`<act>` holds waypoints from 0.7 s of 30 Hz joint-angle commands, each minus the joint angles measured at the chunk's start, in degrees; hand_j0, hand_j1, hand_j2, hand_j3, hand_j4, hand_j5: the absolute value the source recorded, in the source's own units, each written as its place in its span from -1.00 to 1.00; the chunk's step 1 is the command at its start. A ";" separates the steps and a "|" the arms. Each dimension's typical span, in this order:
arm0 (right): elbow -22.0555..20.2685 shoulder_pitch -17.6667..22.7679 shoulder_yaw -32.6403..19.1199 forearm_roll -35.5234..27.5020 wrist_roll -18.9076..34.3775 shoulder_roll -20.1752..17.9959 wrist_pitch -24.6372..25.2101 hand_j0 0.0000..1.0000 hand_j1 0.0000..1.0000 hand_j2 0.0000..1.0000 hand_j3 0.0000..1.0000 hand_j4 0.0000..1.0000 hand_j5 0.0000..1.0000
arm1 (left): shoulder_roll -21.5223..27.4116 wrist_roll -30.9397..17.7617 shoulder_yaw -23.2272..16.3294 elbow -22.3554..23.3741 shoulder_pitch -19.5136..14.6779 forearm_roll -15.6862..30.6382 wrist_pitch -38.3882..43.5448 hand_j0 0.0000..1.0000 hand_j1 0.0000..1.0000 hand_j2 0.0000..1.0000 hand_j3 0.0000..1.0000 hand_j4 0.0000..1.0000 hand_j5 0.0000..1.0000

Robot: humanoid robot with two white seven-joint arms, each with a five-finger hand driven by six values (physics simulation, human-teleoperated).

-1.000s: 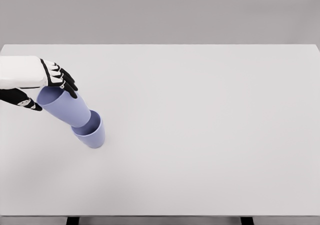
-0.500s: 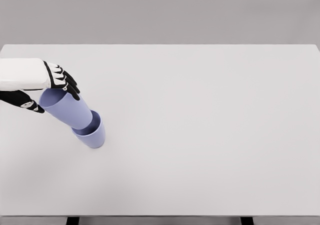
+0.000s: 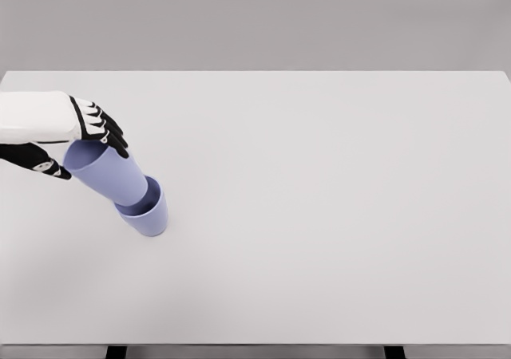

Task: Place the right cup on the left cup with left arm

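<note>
Two lavender cups are near the table's left side. The lower cup (image 3: 148, 215) stands on the table. The upper cup (image 3: 108, 174) leans up and to the left, with its base inside the lower cup's mouth. My left hand (image 3: 84, 155) comes in from the left edge and holds the tilted cup at its rim. The black fingers (image 3: 108, 132) lie over the rim's far side, and the thumb (image 3: 44, 166) is on its near left side. The right arm does not show.
The white table (image 3: 319, 215) stretches wide to the right of the cups. Its front edge runs along the bottom of the view, and its far edge meets a grey wall.
The left hand and the tilted cup's rim have shifted a few pixels to the right. The lower cup has stayed in place.
</note>
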 commanded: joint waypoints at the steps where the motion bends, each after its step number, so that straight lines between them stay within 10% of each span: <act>1: 0.00 0.00 -0.01 -0.06 0.00 -0.01 -0.02 1.00 1.00 1.00 1.00 1.00 1.00 | -0.01 0.02 0.10 0.00 0.00 0.36 0.17 0.55 0.55 0.55 0.55 0.55 0.55; 17: 0.00 0.00 -0.01 -0.06 0.00 -0.01 -0.02 1.00 1.00 1.00 1.00 1.00 1.00 | -0.63 0.02 0.10 0.09 0.00 0.27 0.17 0.56 0.56 0.56 0.56 0.56 0.56; 21: 0.00 0.00 -0.01 -0.06 0.00 -0.01 -0.02 1.00 1.00 1.00 1.00 1.00 1.00 | -0.63 0.02 0.18 0.09 0.00 0.10 0.17 0.89 0.89 0.89 0.89 0.89 0.89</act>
